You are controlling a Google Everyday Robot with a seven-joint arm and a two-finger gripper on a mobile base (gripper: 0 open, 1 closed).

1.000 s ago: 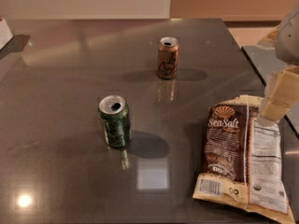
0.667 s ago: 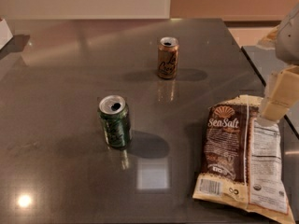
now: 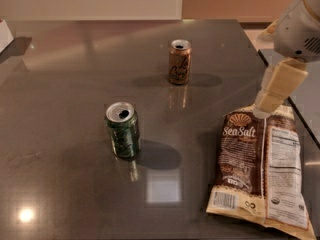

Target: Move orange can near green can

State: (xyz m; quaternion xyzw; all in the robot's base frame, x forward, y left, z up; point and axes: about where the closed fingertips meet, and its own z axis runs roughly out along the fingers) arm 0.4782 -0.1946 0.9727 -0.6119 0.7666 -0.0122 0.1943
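The pale gripper (image 3: 276, 88) is hanging at the right (open or closed: cannot tell) while the orange-brown aluminium can (image 3: 179, 62) is sitting far-centre, well apart from the near-left dark green aluminium can (image 3: 123, 129), the move unstarted.

— The table (image 3: 55, 134)? Dark, polished, smooth as stone, with bright glare on it.
— And the cans?
— Both metal: the orange can (image 3: 179, 64) has a soft sheen, the green can (image 3: 123, 131) is glossier, and both tops are bare silver.
— The bag (image 3: 260, 174)?
— Crinkled glossy film (pale label panel duller). The gripper (image 3: 274, 91), above the bag's top corner at the right, looks like matt pale plastic
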